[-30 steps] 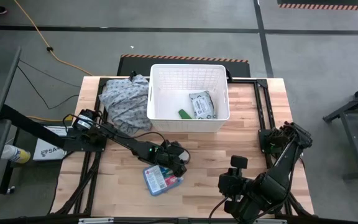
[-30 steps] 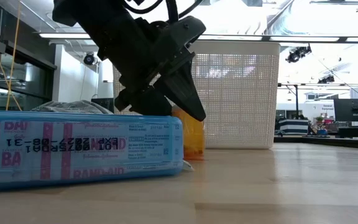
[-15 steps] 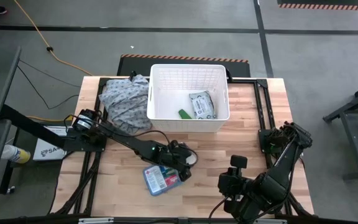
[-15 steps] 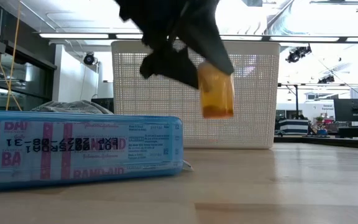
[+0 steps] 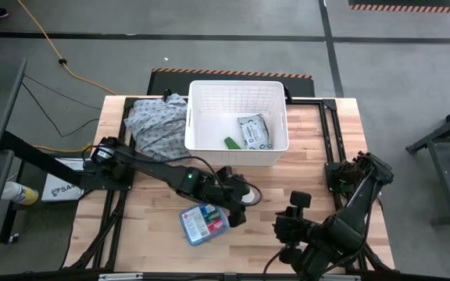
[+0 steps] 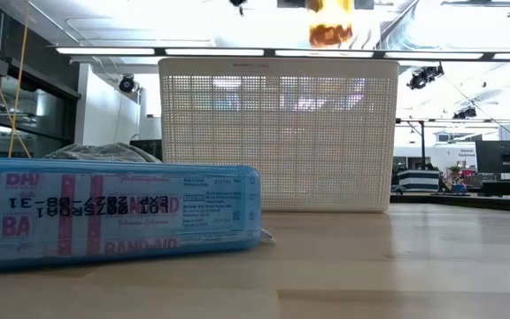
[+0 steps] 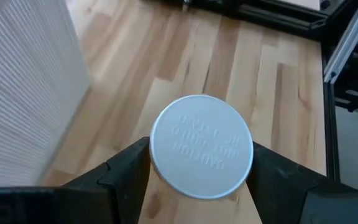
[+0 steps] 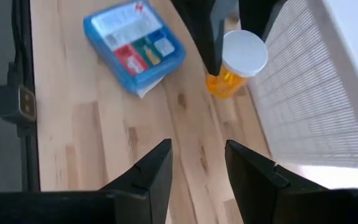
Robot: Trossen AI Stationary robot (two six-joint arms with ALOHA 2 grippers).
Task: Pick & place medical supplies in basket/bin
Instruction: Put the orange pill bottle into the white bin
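Note:
My left gripper (image 5: pixel 243 201) is shut on an orange pill bottle with a white cap (image 7: pixel 201 146), high above the table's middle, in front of the white basket (image 5: pixel 237 84). In the low view only the bottle's bottom (image 6: pixel 329 25) shows, at the top edge. The basket holds a grey-white packet (image 5: pixel 254 131) and a green item (image 5: pixel 231 143). The blue first-aid box (image 5: pixel 204 224) lies flat on the table, just near-left of the left gripper. My right gripper (image 8: pixel 197 168) waits open at the near right (image 5: pixel 291 226). My left gripper pinches the pill bottle between its two fingers (image 7: pixel 129 171), one on each side at the white cap's rim (image 7: pixel 157 155). The fingers come from above, slanting down. The bottle's orange body (image 8: pixel 221 84) hangs below them, upright and lifted clear of the table.
A grey-blue patterned cloth heap (image 5: pixel 156 129) lies against the basket's left wall. Bare wood stretches right of the blue box (image 8: pixel 134 53) and in front of the basket (image 6: pixel 273 133). Black frame rails run along the table's right side (image 5: pixel 330 140).
My left gripper has risen with the orange bottle and shifted a little toward the table's right. The bottle stood on the table beside the blue box a second ago; it is now lifted clear, above the basket's rim height in the low view.

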